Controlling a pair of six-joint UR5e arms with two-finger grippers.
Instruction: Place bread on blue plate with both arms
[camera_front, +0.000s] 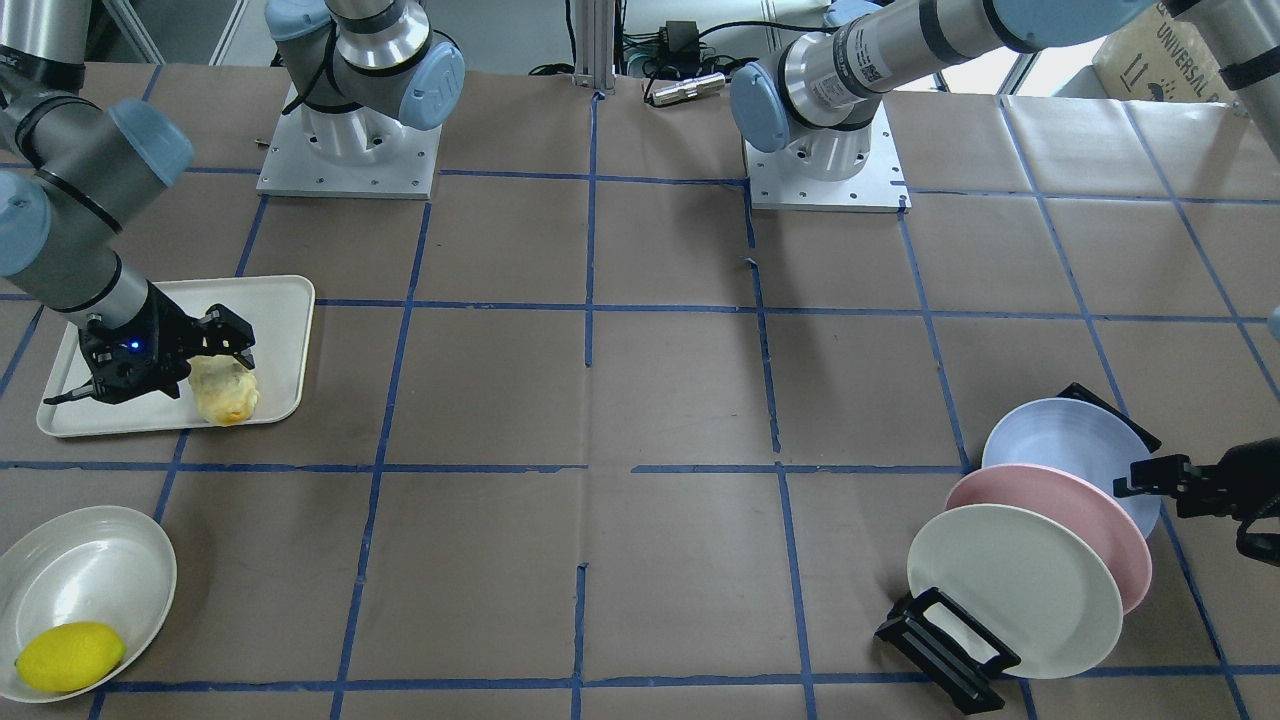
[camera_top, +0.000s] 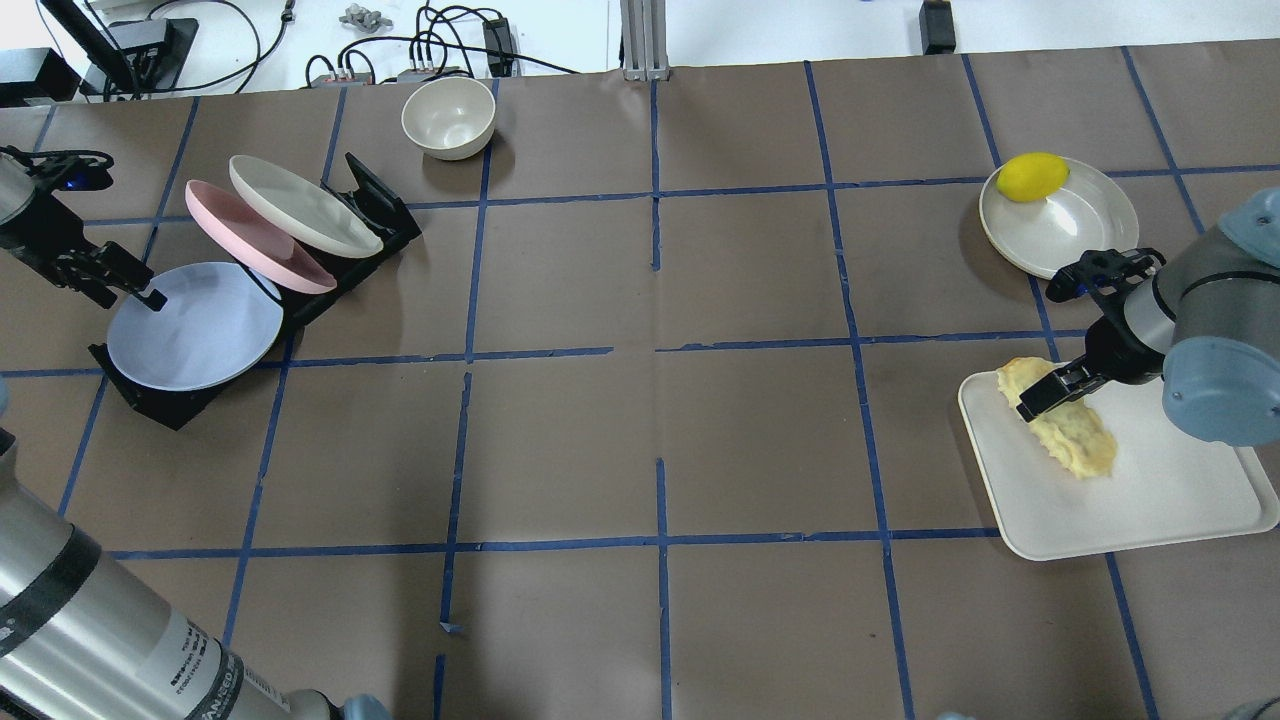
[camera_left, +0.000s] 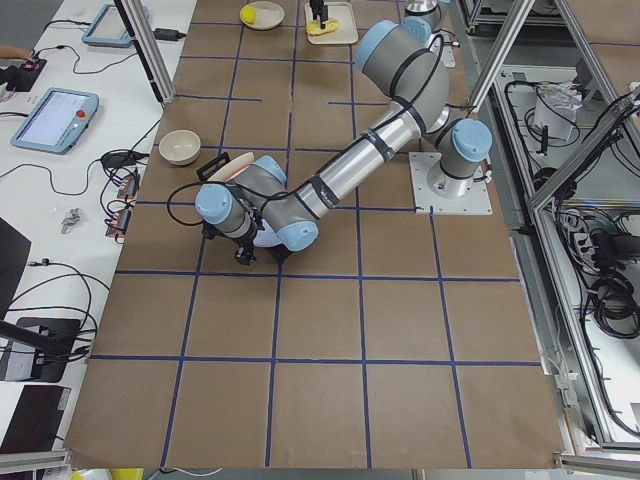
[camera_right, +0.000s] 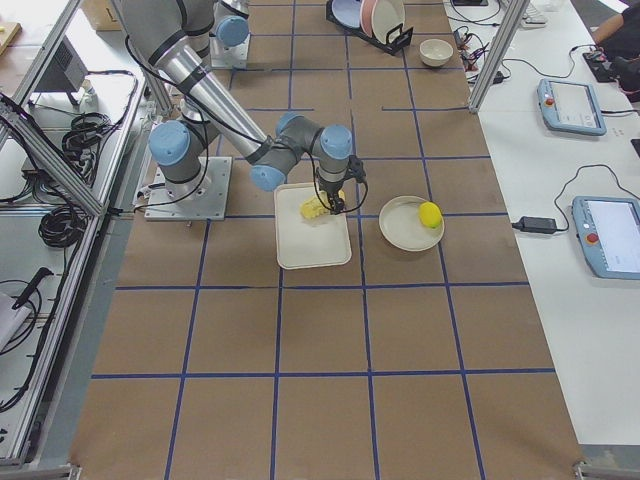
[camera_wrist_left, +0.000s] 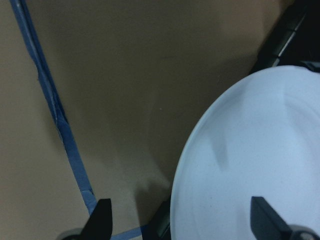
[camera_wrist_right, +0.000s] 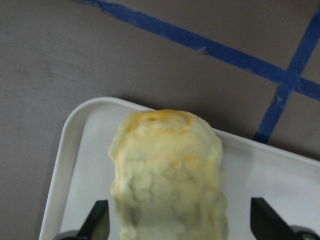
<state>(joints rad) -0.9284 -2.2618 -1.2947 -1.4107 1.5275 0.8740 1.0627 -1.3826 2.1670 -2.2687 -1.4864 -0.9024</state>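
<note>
The bread (camera_top: 1070, 435) lies on a cream tray (camera_top: 1150, 500) at the right edge of the overhead view, its browned end pointing toward the tray's upper-left corner. The right gripper (camera_wrist_right: 180, 222) hangs over it with its fingers spread wide. In the wrist view one tip shows at each lower corner of the frame, the roll between them and neither pressed against it. Above the tray, a lemon (camera_top: 1032, 176) sits in a shallow white dish (camera_top: 1085, 225).

Far across the table, at the left of the overhead view, the blue plate (camera_top: 195, 325) leans tilted in a black rack (camera_top: 375, 205) – nearest of three, with a pink plate (camera_top: 250, 235) and a cream plate (camera_top: 300, 205) behind it. The left gripper (camera_wrist_left: 182, 222) is at the plate's upper-left rim, fingers parted, one tip over the plate's face and the other over the brown table (camera_wrist_left: 100, 100). Whether either touches the plate cannot be told. A cream bowl (camera_top: 448, 115) stands near the top edge.
</note>
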